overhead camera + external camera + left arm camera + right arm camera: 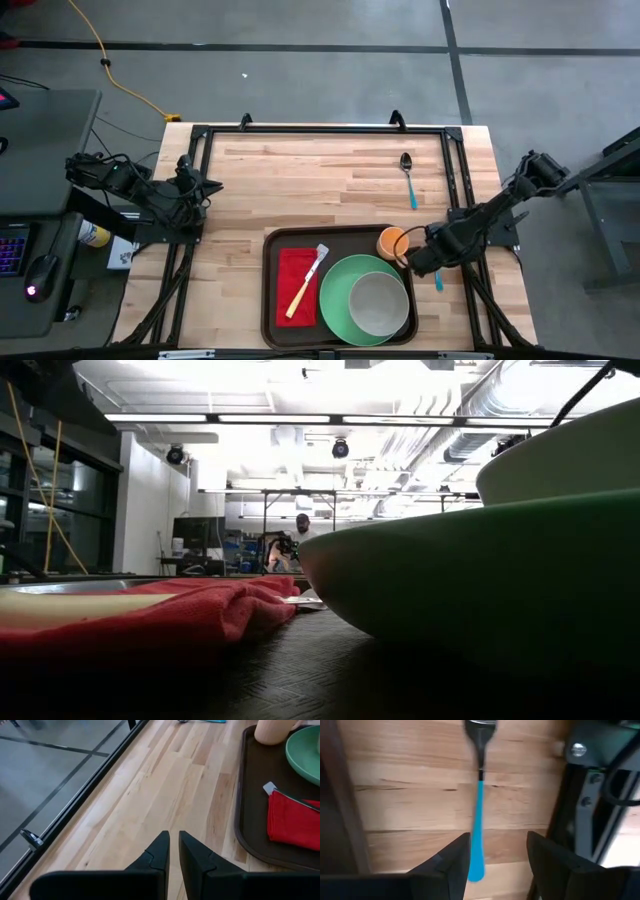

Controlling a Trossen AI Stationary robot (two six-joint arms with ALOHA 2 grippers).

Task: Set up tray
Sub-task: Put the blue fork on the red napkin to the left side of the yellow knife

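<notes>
The dark brown tray [272, 300] lies at the table's near edge. On it are a red napkin [293, 275] with a yellow-handled utensil [305, 285] lying across it, a green plate [338, 300] with a pale bowl [378, 303] on it, and an orange cup [392, 242] in the far right corner. My right gripper [420, 262] [497, 855] hovers open just right of the tray. Its fingers straddle the handle end of a blue-handled utensil [477, 820] [438, 281] lying flat on the wood. My left gripper [197, 186] [174, 847] is shut, waiting at the table's left side.
A blue-handled spoon [407, 178] lies on the far right part of the table. A black frame rail [320, 129] borders the table top. Bare wood [300, 180] stretches beyond the tray. In the low view the napkin [150, 615] and plate [480, 580] fill the foreground, and a person [300, 530] stands far off.
</notes>
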